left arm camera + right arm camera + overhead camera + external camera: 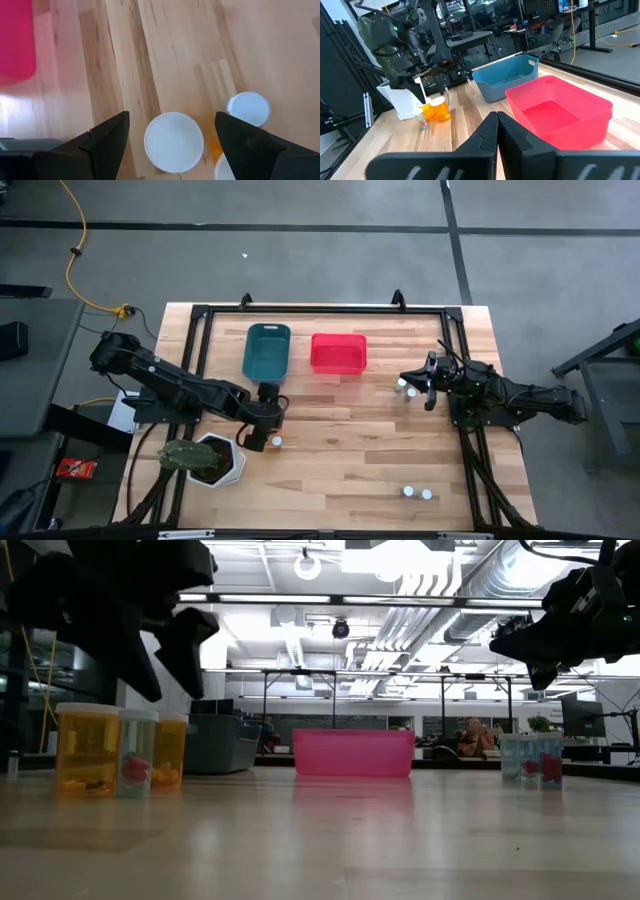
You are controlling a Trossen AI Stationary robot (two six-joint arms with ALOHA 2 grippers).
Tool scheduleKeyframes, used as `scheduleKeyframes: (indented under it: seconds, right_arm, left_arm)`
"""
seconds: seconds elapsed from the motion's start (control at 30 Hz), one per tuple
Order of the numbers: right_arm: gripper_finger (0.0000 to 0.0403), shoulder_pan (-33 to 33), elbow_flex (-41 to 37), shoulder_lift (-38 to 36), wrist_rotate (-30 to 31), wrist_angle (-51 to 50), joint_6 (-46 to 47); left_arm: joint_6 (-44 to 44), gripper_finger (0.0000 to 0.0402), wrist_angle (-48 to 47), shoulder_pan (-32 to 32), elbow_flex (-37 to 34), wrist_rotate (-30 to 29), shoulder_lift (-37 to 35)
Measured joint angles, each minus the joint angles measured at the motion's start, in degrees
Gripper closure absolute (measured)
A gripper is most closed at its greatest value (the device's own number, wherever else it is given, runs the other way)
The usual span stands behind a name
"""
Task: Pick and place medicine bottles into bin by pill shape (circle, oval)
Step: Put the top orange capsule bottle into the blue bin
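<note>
Three medicine bottles with white caps stand in a cluster near the table's left side (275, 440); in the low view two have amber bodies (88, 748) (170, 750) and the middle one is clear (137, 752). My left gripper (266, 430) hangs open just above them, pointing steeply down. Its fingers stand either side of one cap (174, 142) without touching it. The teal bin (266, 350) and the red bin (338, 352) sit side by side at the far middle. My right gripper (497, 127) waits shut at the right side, level.
A white hexagonal plant pot (215, 460) stands close to the left arm on its near side. Two bottles (405, 387) stand by my right gripper's tip, two more (417, 492) near the front right. Bare wood lies across the table's middle.
</note>
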Motion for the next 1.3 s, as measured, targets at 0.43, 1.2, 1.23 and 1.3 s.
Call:
scheduleKeyframes:
  seconds: [0.43,1.2,1.23,1.3]
  right_arm:
    - [0.0403,0.00,0.00,0.07,0.00,0.02,0.02]
    - [0.0403,0.00,0.00,0.04,0.00,-0.01,0.02]
    - [0.0403,0.00,0.00,0.04,-0.02,0.02,0.00]
    - [0.0403,0.00,-0.01,0.04,0.00,0.00,0.02]
  left_arm:
    - [-0.03,0.0119,-2.74,0.08,-0.04,-0.55,1.12]
    - [-0.46,0.0119,-3.46,3.28,-0.04,3.24,1.12]
    - [-0.46,0.0119,-3.63,3.47,-0.04,3.28,1.12]
    - [-0.42,0.0119,-3.87,3.71,-0.04,3.96,1.12]
